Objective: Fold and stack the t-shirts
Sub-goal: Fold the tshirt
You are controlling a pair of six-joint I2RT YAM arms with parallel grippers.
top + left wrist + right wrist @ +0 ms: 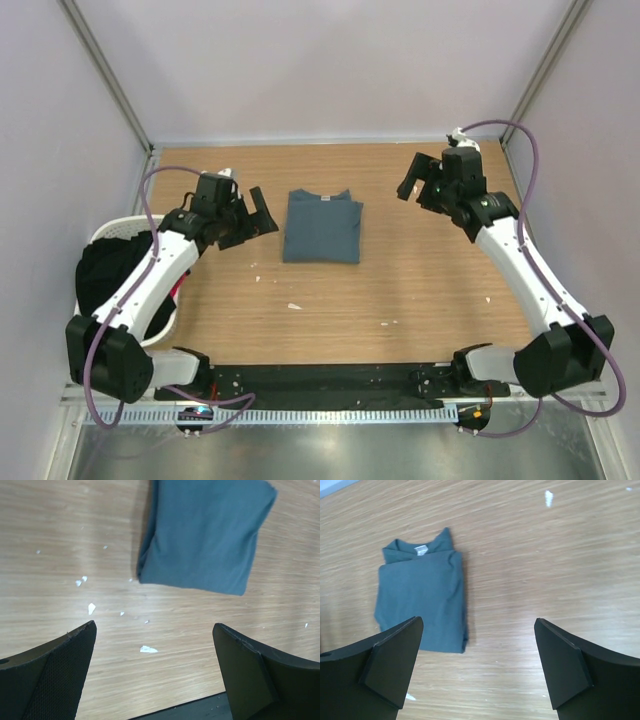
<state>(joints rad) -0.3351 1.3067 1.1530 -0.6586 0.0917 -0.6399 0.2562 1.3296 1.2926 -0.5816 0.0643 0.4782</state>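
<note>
A pale wooden table [430, 280] fills the floor of a plain white-walled booth, with small white flecks [148, 649] scattered over its near-left part. The left gripper [252, 217] hangs above the wood with its jaws spread wide, holding nothing and touching nothing. From its own camera only bare table shows between the two dark fingers [60, 670]. The right gripper [417, 177] is the same, gaping wide and empty, raised over the far-right part of the table.

Between them, closer to the left one, lies a slate blue-grey t-shirt [322, 227] folded into a neat rectangle, flat on the wood with the collar on the far side and a small white neck label [421, 549] showing. It sits apart from both grippers.

At the left edge a white laundry basket [108, 233] is largely covered by the left arm. Dark cloth [105, 275] is heaped inside (with a glimpse of red beside it), but I cannot tell what garments these are. The left wrist view cuts off the shirt's collar end, and the right wrist's finger hides one of its near corners.
</note>
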